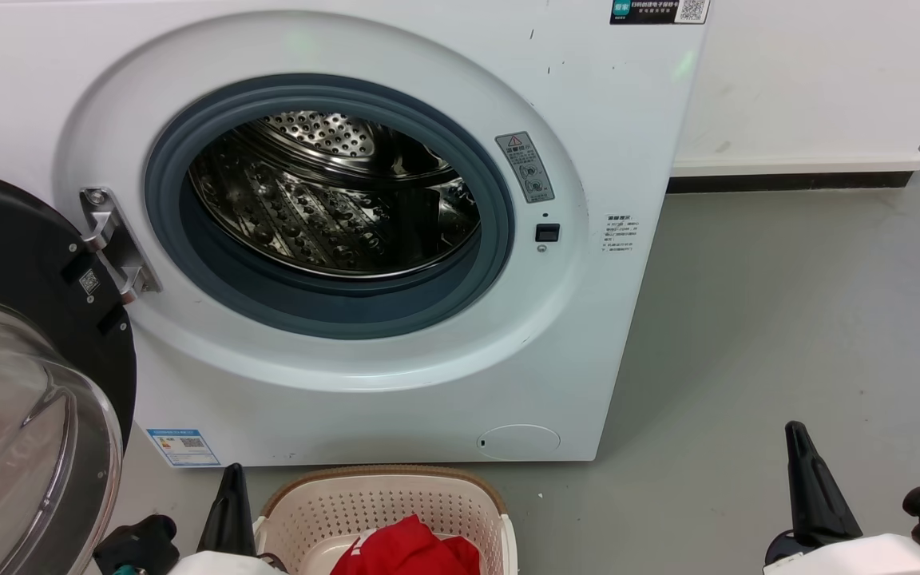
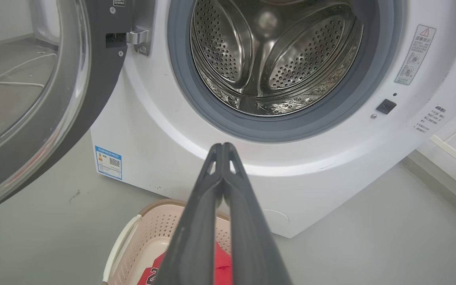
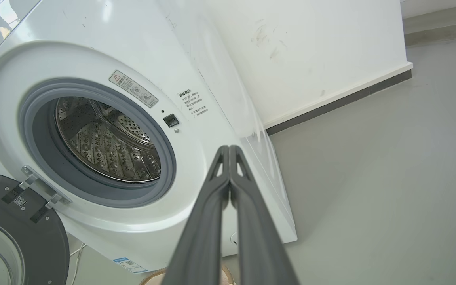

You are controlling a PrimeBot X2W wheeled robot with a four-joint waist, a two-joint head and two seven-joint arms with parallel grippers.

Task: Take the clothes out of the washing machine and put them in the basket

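The white washing machine (image 1: 396,383) stands with its black-framed glass door (image 1: 21,415) swung open to the left, and its steel drum (image 1: 332,200) looks bare inside. On the floor before it sits the cream basket (image 1: 384,499), holding red clothes (image 1: 408,551); a dark numeral shows on the red fabric (image 2: 224,265) in the left wrist view. My left gripper (image 1: 230,479) is shut and empty, just left of the basket. My right gripper (image 1: 797,435) is shut and empty, over the floor to the right. The closed tips show as left gripper (image 2: 223,147) and right gripper (image 3: 228,149).
Grey floor (image 1: 787,319) spreads to the right of the machine up to a white wall with a dark skirting strip (image 1: 787,182). The open door (image 2: 34,99) juts out on the left, with a thin white cable (image 2: 10,81) on the floor behind it.
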